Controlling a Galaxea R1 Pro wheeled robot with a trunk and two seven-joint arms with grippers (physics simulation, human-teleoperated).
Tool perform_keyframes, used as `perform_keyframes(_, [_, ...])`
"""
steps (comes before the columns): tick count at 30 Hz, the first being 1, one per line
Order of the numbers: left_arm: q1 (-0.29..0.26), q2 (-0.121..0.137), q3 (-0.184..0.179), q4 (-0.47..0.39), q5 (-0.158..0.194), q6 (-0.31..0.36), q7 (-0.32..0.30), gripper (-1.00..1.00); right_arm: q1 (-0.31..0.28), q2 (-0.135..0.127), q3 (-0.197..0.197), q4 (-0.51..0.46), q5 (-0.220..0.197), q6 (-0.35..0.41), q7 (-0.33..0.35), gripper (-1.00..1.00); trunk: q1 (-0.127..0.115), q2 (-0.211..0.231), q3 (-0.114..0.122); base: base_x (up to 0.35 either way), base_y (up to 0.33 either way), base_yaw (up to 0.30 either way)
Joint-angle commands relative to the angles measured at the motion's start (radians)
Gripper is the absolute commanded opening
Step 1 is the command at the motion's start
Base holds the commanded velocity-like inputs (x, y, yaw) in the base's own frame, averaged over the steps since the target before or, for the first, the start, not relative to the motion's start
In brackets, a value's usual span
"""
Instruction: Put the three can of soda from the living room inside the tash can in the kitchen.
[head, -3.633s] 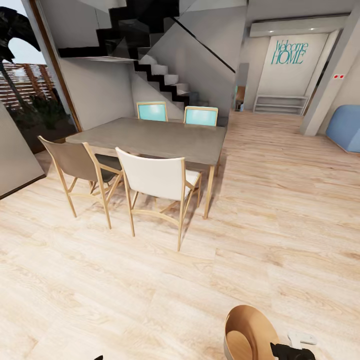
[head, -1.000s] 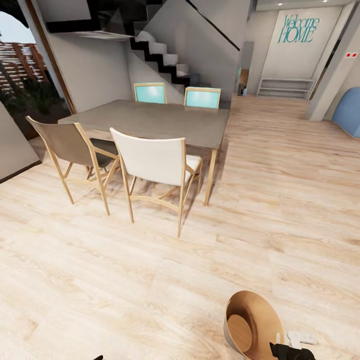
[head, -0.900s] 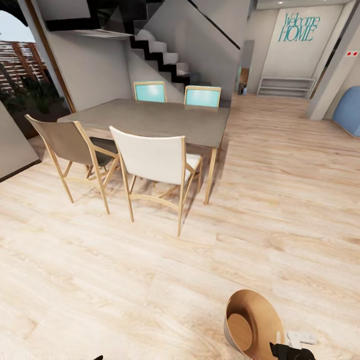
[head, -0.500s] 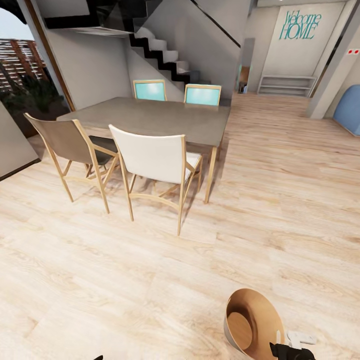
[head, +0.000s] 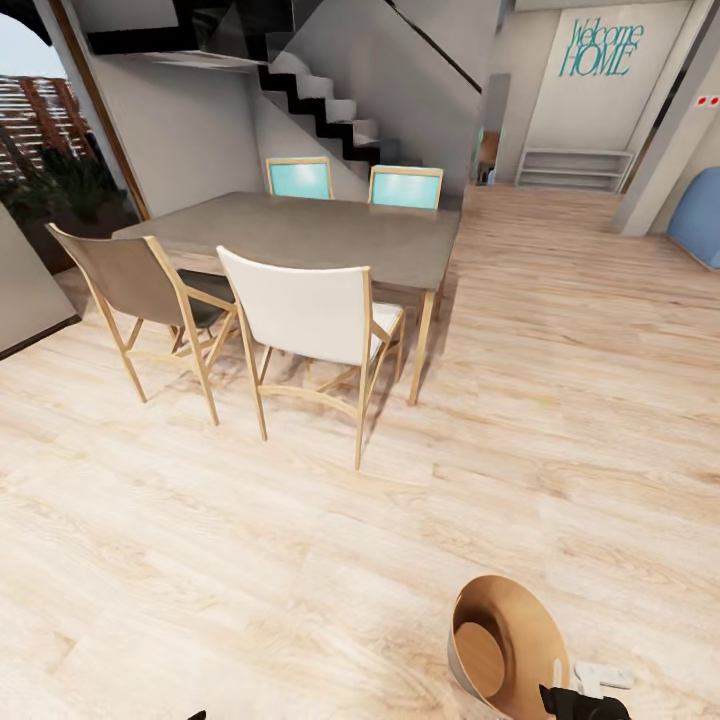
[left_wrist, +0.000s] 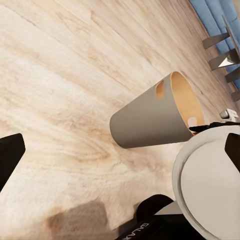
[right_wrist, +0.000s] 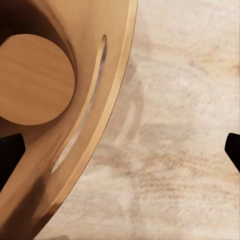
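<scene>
1. Head view
   - Open wood floor ahead, with table and chairs to the left and a blue sofa far right.
   - Bin low on the right, standing upright so the brown inside faces up toward the camera.
   - Right gripper dark, just beside the bin's near rim; spread not readable here.

2. Left wrist view
   - Bin seen from the side, grey wall out, standing upright with a shadow on the floor beside it. Looks to be on the boards, though hard to be sure.
   - Long axis slanted only in this tilted view, with the mouth facing up.
   - Left gripper spread wide, with nothing between the dark fingertips. Well apart from the bin.

3. Right wrist view
   - Bin right at the camera: brown base disc, handle slot, and rim running between the fingers.
   - Right gripper wide apart, fingertips out at the edges and no pinch on the rim visible.

4. Judgement
   - Bin stands at the right arm, far nearer than the left.
   - Any carry or set-down probably turns on that rim contact — mouth best kept upward for cans later.
</scene>
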Motion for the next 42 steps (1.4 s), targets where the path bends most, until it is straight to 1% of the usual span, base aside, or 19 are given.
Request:
perform_keyframes(1, [0.0, 0.0, 0.0, 0.0, 0.0, 0.0, 0.0, 1.0, 0.0, 0.0, 0.0, 0.0, 0.0, 0.0, 0.0, 1.0, 0.0, 0.0, -0.001, 0.0, 0.0, 0.0])
perform_keyframes(8, [0.0, 0.0, 0.0, 0.0, 0.0, 0.0, 0.0, 1.0, 0.0, 0.0, 0.0, 0.0, 0.0, 0.0, 0.0, 1.0, 0.0, 0.0, -0.002, 0.0, 0.0, 0.0])
perform_keyframes(9, [0.0, 0.0, 0.0, 0.0, 0.0, -0.001, 0.001, 1.0, 0.0, 0.0, 0.0, 0.0, 0.0, 0.0, 0.0, -1.0, 0.0, 0.0, -0.002, 0.0, 0.0, 0.0])
perform_keyframes(27, [0.0, 0.0, 0.0, 0.0, -0.001, -0.001, 0.002, 1.0, 0.0, -0.001, -0.001, -0.006, -0.001, 0.0, 0.001, -1.0, 0.0, 0.0, -0.002, 0.0, 0.0, 0.0])
perform_keyframes(31, [0.0, 0.0, 0.0, 0.0, 0.0, -0.001, 0.002, 1.0, 0.0, -0.004, -0.003, -0.061, -0.002, 0.005, 0.014, -1.0, 0.0, 0.0, -0.002, 0.0, 0.0, 0.0])
perform_keyframes(32, [0.0, 0.0, 0.0, 0.0, 0.0, -0.001, 0.002, 1.0, 0.001, -0.005, -0.003, -0.103, -0.003, 0.009, 0.032, -1.0, 0.0, 0.0, -0.002, 0.0, 0.0, 0.0])
perform_keyframes(33, [0.0, 0.0, 0.0, 0.0, 0.0, -0.001, 0.002, 1.0, 0.001, -0.005, -0.004, -0.124, -0.003, 0.013, 0.044, -1.0, 0.0, 0.0, -0.002, 0.0, 0.0, 0.0])
perform_keyframes(34, [0.0, 0.0, 0.0, 0.0, 0.0, -0.001, 0.002, 1.0, 0.002, -0.006, -0.005, -0.162, -0.003, 0.031, 0.066, -1.0, 0.0, 0.0, -0.002, 0.0, 0.0, 0.0])
perform_keyframes(35, [0.0, 0.0, 0.0, -0.001, 0.0, -0.001, 0.002, 1.0, 0.003, -0.007, -0.006, -0.216, -0.003, 0.104, 0.086, -1.0, 0.0, 0.0, -0.002, 0.0, 0.0, 0.0])
perform_keyframes(36, [0.0, 0.0, 0.0, -0.001, 0.0, -0.001, 0.002, 1.0, 0.004, -0.008, -0.006, -0.236, -0.003, 0.138, 0.09, -1.0, 0.0, 0.0, -0.002, 0.0, 0.0, 0.0])
perform_keyframes(37, [0.0, 0.0, 0.0, -0.001, 0.0, -0.001, 0.002, 1.0, 0.004, -0.009, -0.008, -0.331, -0.003, 0.277, 0.1, -1.0, 0.0, 0.0, -0.002, 0.0, 0.0, 0.0])
perform_keyframes(38, [0.0, 0.0, 0.0, -0.001, 0.0, -0.001, 0.002, 1.0, 0.004, -0.009, -0.008, -0.355, -0.003, 0.307, 0.102, -1.0, 0.0, 0.0, -0.002, 0.0, 0.0, 0.0])
perform_keyframes(39, [0.0, 0.0, 0.0, -0.001, 0.0, -0.001, 0.002, 1.0, 0.004, -0.01, -0.009, -0.423, -0.002, 0.387, 0.105, -1.0, 0.0, 0.0, -0.002, 0.0, 0.0, 0.0])
perform_keyframes(41, [0.0, 0.0, 0.0, -0.001, 0.0, -0.001, 0.002, 1.0, 0.004, -0.011, -0.009, -0.472, -0.002, 0.441, 0.106, -1.0, 0.0, 0.0, -0.002, 0.0, 0.0, 0.0])
perform_keyframes(42, [0.0, 0.0, 0.0, -0.001, 0.0, -0.001, 0.002, 1.0, 0.005, -0.011, -0.009, -0.53, -0.001, 0.501, 0.106, -1.0, 0.0, 0.0, -0.002, 0.0, 0.0, 0.0])
